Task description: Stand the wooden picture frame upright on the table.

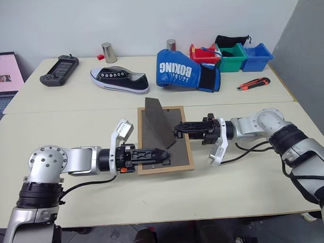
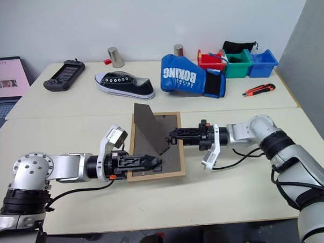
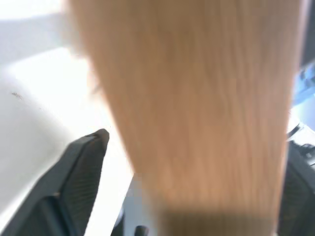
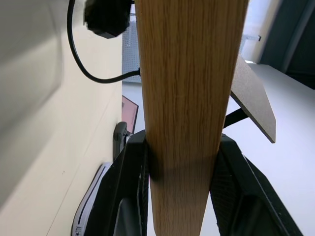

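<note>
Nearest, the left tool (image 1: 164,155) stands spread apart around the near left edge of the wooden picture frame (image 1: 183,153), not pinching it. Face down at mid bench (image 1: 70,120), the frame shows light wood, a dark grey back and a raised prop leg (image 1: 158,123). From the right, the right tool (image 1: 177,129) clamps its right rail.

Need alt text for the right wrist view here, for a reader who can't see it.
The right gripper's two black fingers clamp a light-wood rail of the wooden picture frame, which runs straight up the picture between them. The frame's dark grey prop leg juts out beside the rail, against the pale wall.
</note>
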Robot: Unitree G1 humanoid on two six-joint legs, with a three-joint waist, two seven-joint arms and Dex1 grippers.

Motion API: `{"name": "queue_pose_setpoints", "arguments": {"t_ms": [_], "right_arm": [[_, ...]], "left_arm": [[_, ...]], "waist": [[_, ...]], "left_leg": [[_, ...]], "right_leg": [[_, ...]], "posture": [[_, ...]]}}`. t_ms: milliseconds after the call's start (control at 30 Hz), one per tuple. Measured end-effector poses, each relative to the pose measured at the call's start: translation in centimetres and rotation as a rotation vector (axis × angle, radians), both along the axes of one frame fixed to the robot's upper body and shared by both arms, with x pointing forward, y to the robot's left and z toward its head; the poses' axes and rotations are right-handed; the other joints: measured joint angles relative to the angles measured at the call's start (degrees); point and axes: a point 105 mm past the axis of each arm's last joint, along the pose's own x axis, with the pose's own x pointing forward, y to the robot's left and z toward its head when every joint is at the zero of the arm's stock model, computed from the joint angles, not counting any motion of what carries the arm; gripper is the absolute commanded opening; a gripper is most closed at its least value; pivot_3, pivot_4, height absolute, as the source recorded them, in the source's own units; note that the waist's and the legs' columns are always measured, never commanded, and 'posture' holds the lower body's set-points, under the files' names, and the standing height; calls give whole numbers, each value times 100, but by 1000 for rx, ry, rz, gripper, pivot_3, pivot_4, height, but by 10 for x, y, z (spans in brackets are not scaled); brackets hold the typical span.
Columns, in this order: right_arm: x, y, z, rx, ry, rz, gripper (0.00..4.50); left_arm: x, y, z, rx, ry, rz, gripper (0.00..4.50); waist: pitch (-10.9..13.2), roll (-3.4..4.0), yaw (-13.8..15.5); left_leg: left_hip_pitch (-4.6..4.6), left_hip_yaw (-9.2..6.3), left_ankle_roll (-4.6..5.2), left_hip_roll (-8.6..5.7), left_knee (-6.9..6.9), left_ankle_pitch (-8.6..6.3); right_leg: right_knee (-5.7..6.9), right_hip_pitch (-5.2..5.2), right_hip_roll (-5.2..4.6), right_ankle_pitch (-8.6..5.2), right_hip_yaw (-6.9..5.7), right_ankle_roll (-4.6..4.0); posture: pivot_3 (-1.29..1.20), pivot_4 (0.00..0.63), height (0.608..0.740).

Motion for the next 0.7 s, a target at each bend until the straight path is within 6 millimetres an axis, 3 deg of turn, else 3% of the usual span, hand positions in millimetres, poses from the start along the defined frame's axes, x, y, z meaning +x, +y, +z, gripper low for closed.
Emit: {"name": "queue_pose_setpoints", "arguments": {"t_ms": [333, 467, 567, 633, 700], "right_arm": [[4, -34, -8, -40, 83, -94, 1262], [6, -53, -11, -27, 169, -158, 1262], [17, -63, -11, 77, 344, -242, 1262], [21, -58, -9, 135, 422, -252, 1262], [28, -39, 1, 225, 538, -279, 1262]], "left_arm": [[14, 31, 32, 18, -162, 145, 4476], [9, 46, 39, 176, -313, 209, 4476], [14, 67, 40, 375, -496, 331, 4476], [15, 73, 44, 404, -563, 377, 4476], [12, 75, 46, 424, -622, 424, 4476]], "waist": [[0, 0, 0], [1, 1, -2], [1, 0, -26], [2, -1, -42], [2, -1, -70]], "left_leg": [[0, 1, 7, 1, -1, -4], [1, 7, 6, 2, -8, -4], [6, 25, 8, 14, -14, -3], [4, 25, 8, 18, -13, -4], [8, 21, 10, 34, -9, -5]], "right_leg": [[-2, -2, 0, -1, 0, -2], [-4, -2, -1, -2, 4, -3], [-22, 6, 0, -3, 9, -5], [-22, 7, 2, -2, 8, -5], [-19, 16, -1, -2, 8, -5]], "posture": [[0, 150, 740], [0, 150, 740], [0, 150, 740], [0, 150, 740], [0, 150, 740]]}}
